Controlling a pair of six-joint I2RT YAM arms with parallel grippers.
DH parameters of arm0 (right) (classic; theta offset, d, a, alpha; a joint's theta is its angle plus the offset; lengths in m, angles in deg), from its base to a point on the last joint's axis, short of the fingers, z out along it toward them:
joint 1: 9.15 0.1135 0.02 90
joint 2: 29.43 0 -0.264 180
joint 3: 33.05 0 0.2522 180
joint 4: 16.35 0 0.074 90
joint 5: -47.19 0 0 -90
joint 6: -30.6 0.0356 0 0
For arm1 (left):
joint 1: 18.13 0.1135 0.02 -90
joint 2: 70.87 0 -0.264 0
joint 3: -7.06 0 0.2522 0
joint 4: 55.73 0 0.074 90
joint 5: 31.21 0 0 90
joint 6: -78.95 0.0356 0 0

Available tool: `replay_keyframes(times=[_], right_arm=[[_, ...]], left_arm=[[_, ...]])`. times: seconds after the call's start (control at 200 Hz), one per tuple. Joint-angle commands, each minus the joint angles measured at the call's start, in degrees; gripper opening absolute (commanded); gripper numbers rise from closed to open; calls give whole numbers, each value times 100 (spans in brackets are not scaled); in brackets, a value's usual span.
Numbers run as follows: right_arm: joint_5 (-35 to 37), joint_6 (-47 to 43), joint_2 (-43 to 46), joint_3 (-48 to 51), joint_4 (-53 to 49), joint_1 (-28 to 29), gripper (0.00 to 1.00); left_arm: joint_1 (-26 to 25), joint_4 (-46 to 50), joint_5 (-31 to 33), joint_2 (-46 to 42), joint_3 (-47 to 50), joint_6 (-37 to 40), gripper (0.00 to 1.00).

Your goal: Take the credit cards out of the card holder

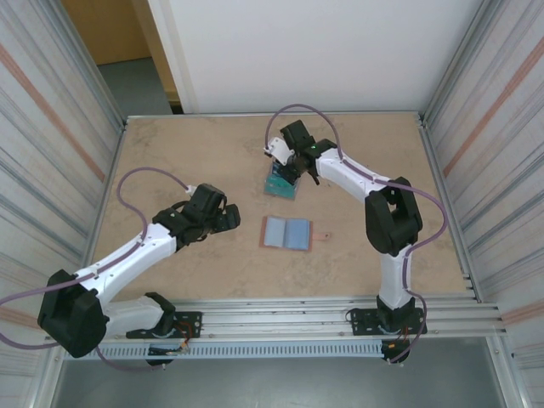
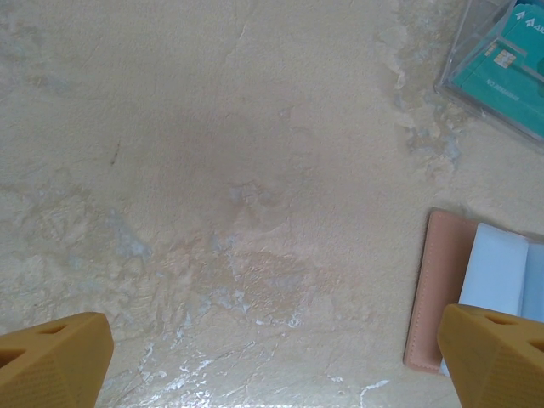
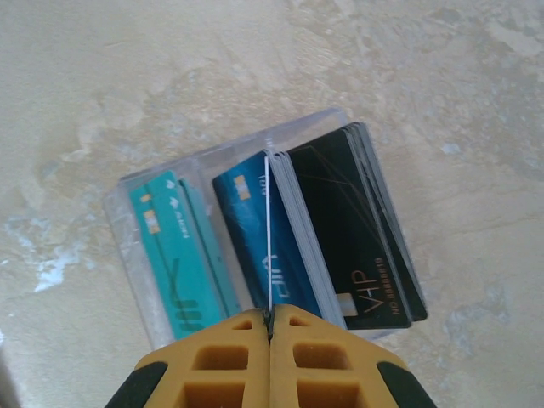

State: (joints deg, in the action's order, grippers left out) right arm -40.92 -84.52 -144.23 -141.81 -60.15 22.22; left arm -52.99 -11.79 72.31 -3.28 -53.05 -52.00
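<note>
Right wrist showed the right gripper [image 3: 270, 321] clamped on an edge-on credit card [image 3: 269, 229] over a clear tray [image 3: 119, 202], while the left gripper [image 2: 272, 361] gaped open.

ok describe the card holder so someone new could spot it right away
On the tan table, look at the middle. The card holder lies spread open and flat there, just on the near side of the clear tray of cards. Unlike that tray, it is blue-grey inside with a salmon-brown border.
</note>
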Motion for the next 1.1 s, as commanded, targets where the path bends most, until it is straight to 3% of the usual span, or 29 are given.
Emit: replay_keyframes(times=[0.0, 1.092], right_arm=[[75, -162, -139, -181, -81, -70, 0], [-189, -704, -675, -740, -672, -182, 0]], left_arm=[[49, -24, 70, 5, 31, -71, 99], [145, -48, 5, 285, -37, -2, 99]])
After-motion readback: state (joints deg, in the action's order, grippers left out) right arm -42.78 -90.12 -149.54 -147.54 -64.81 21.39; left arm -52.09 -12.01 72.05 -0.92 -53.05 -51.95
